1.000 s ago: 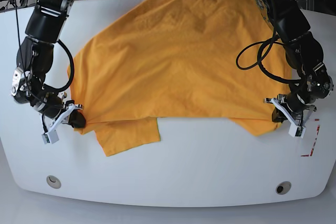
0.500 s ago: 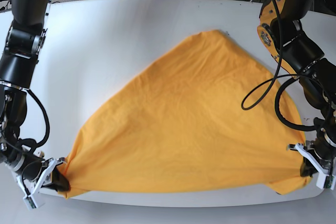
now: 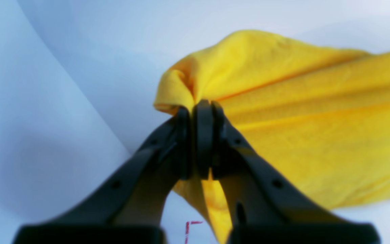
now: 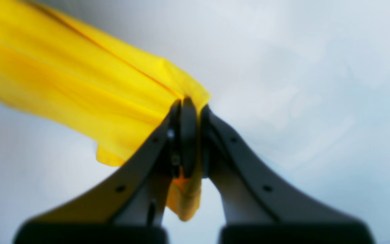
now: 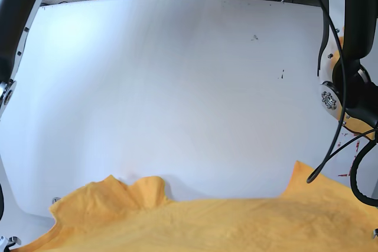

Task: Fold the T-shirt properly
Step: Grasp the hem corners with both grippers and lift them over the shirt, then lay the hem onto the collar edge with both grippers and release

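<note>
Here, in the base view, the T-shirt (image 5: 207,225) is held up in the air well above the white table (image 5: 177,87), spread from left to right and running out of the bottom of the picture. A sleeve-like bump of fabric is raised near the left end, and a pointed flap is lifted near the right end, beside the dark arm and its cables at the table's right edge. The grippers themselves are not shown in that view.

In the right wrist view, the right gripper (image 4: 188,105) is seen with its jaws pressed together on a bunched fold of the orange-yellow cloth — the fabric is stretched away to the upper left, and a small tail hangs below between the fingers. In the left wrist view, the left gripper (image 3: 200,106) is likewise clamped on a gathered corner of the shirt — the cloth is pulled taut to the right, above the white surface, where a small red mark (image 3: 191,227) is visible below.
</note>
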{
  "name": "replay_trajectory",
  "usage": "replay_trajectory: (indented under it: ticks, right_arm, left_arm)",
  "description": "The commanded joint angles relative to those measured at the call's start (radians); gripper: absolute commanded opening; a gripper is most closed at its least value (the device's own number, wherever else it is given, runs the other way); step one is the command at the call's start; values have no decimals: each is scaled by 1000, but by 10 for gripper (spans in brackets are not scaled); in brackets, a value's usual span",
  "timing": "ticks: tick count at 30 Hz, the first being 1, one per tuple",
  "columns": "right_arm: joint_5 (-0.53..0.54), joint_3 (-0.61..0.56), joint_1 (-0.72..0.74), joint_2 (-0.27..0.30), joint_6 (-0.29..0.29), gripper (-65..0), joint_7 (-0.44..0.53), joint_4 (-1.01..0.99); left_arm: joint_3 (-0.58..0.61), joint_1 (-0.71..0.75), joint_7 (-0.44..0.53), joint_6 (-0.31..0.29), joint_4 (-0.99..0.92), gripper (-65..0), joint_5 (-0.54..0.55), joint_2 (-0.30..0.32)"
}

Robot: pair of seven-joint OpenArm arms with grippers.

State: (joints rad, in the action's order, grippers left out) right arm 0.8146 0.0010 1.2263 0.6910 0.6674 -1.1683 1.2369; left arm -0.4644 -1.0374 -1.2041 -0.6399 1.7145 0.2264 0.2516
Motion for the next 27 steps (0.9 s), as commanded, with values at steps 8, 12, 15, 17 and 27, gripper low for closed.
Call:
replay_trajectory:
  ticks: [8, 12, 15, 17, 27]
  right_arm:
    - [-22, 162, -294, 16, 31, -650, -28, 109]
    - [-22, 282, -540, 0, 31, -650, -28, 211]
    - [-22, 356, -721, -67, 31, -650, -28, 271]
    - [-22, 385, -823, -95, 31, -650, -28, 307]
    - [-30, 509, -1221, -251, 31, -650, -28, 433]
  left_arm:
    - [31, 216, 14, 4, 26, -650, -3, -38]
    - [20, 388, 14, 2, 131, -650, -5, -51]
    - [20, 529, 17, 1, 144, -650, -5, -51]
    - [16, 610, 17, 1, 146, -650, -3, -51]
    - [-86, 957, 19, -58, 177, -650, -6, -47]
